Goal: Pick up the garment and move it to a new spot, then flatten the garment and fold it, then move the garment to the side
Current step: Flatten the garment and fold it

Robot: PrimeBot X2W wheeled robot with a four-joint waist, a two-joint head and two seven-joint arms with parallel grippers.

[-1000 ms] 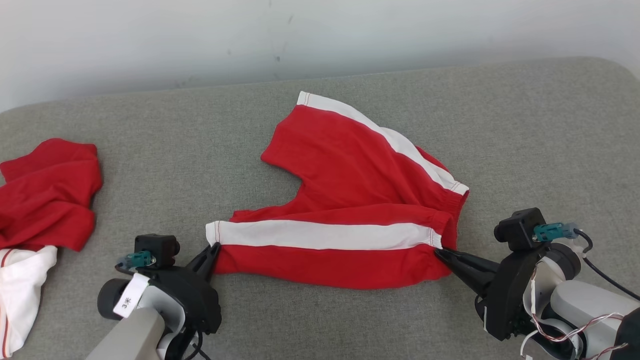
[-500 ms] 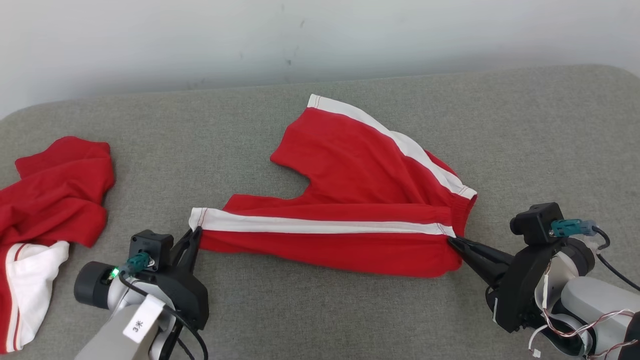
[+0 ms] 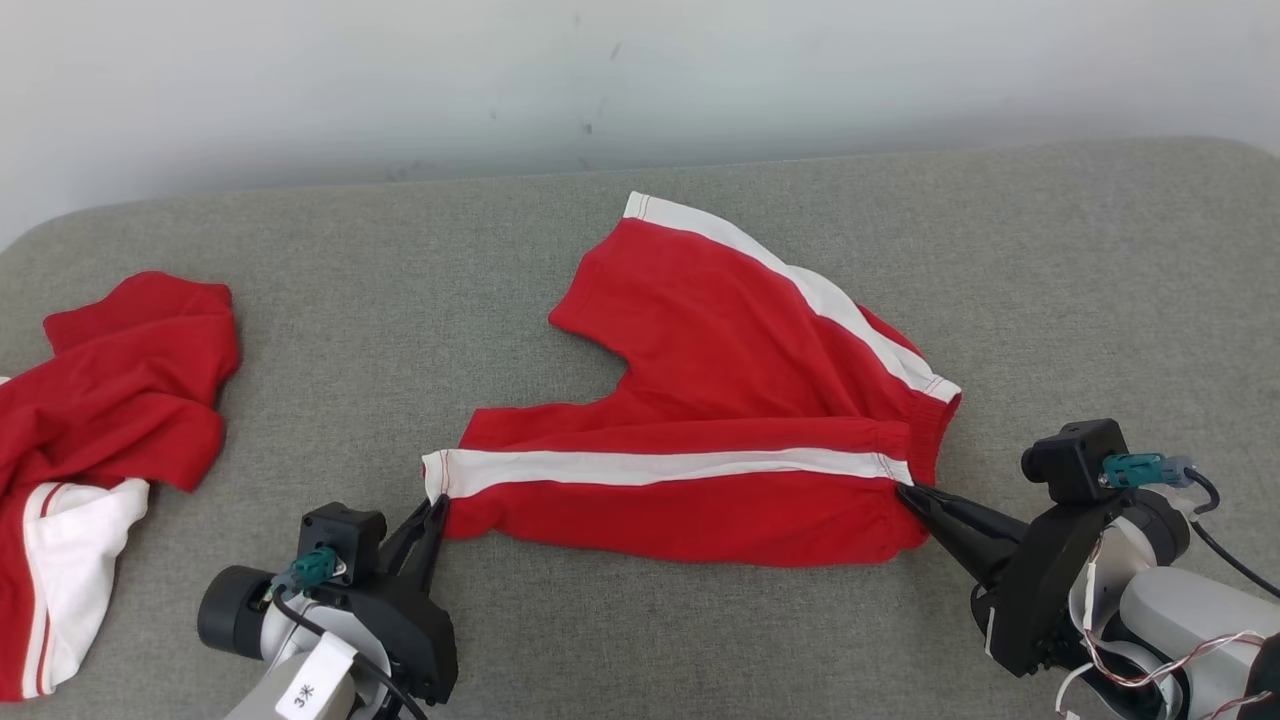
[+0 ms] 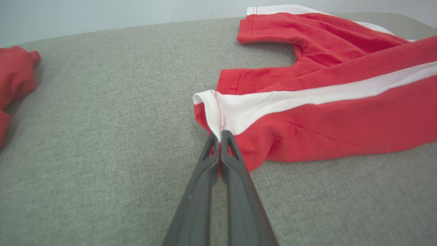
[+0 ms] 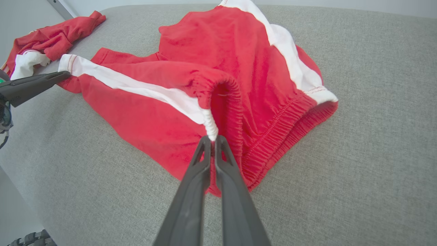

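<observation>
The left gripper (image 3: 436,503) and right gripper (image 3: 905,489) are moulded in tapered black; teal connectors (image 3: 1130,468) are plugged in, and a white tag (image 3: 305,690) at lower left is marked, apparently, "3米".

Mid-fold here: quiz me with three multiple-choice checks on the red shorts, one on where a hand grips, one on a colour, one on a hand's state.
1. Where does the left hand grip the red shorts?
A. the crotch
B. the near leg's hem
C. the far leg's hem

2. What colour is the side stripe on the shorts?
A. black
B. yellow
C. white

3. What is the right hand doing?
A. shut on the waistband
B. open above the cloth
C. resting on bare grey padding

Answers:
1 B: in the left wrist view it pinches the white end of that hem.
2 C: a white band runs along the red leg.
3 A: in the right wrist view it is closed on the elastic edge where the stripe ends.
</observation>
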